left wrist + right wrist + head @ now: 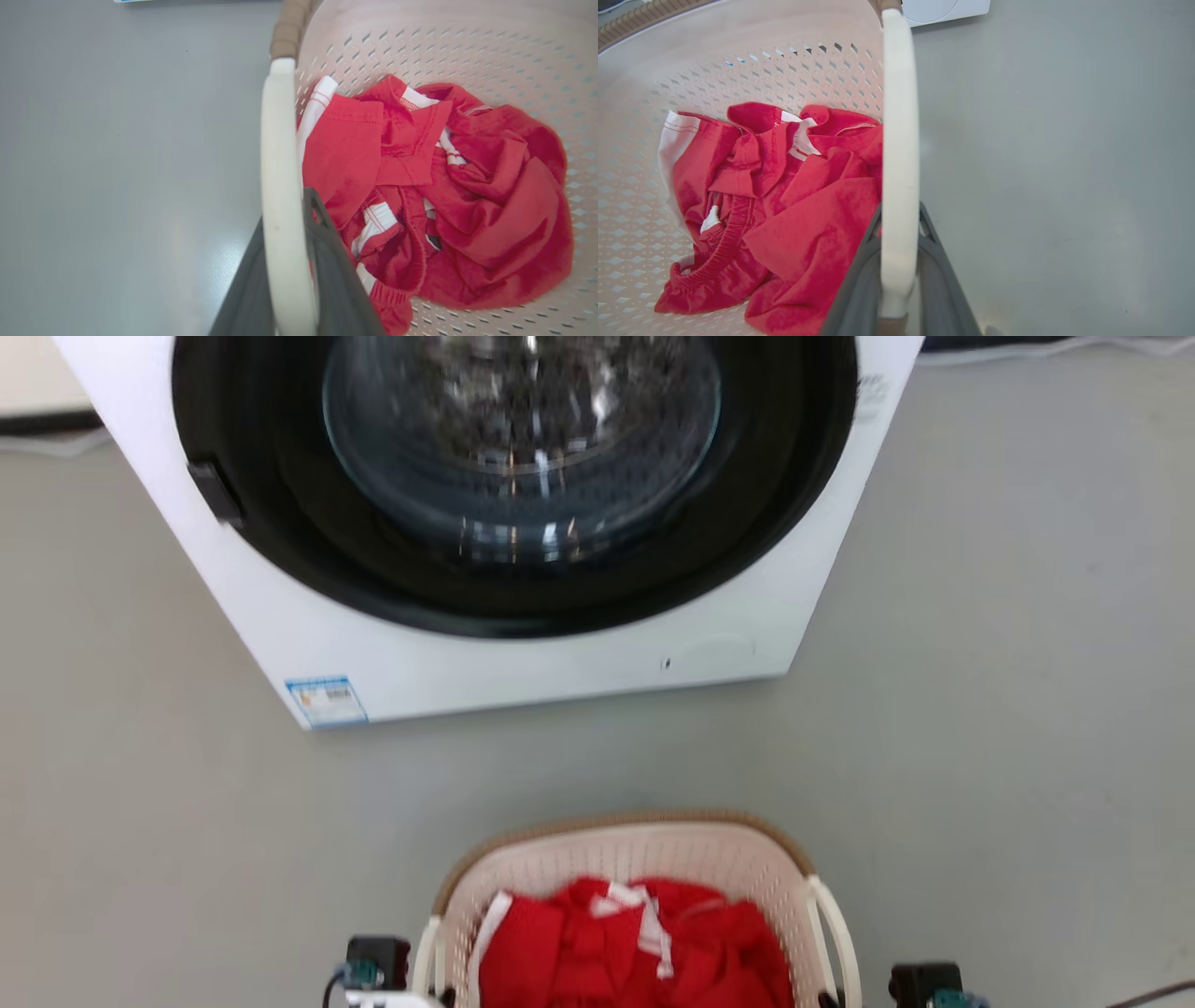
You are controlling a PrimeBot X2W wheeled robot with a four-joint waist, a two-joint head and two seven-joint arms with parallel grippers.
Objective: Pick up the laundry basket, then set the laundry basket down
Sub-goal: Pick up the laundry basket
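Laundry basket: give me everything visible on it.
The basket is small, rounded-rectangular, cream plastic by the look, with slot-perforated walls and a brown woven-look rim. It is upright in front of the washer and holds crumpled red-and-white clothes. The left gripper is closed around the white left handle, the right gripper around the right handle. Whether it rests on the floor or is lifted cannot be told.

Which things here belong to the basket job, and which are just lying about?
For the job: laundry basket, left gripper and right gripper closed on its white handles.
Just there: washing machine, red clothes in the basket, grey floor.
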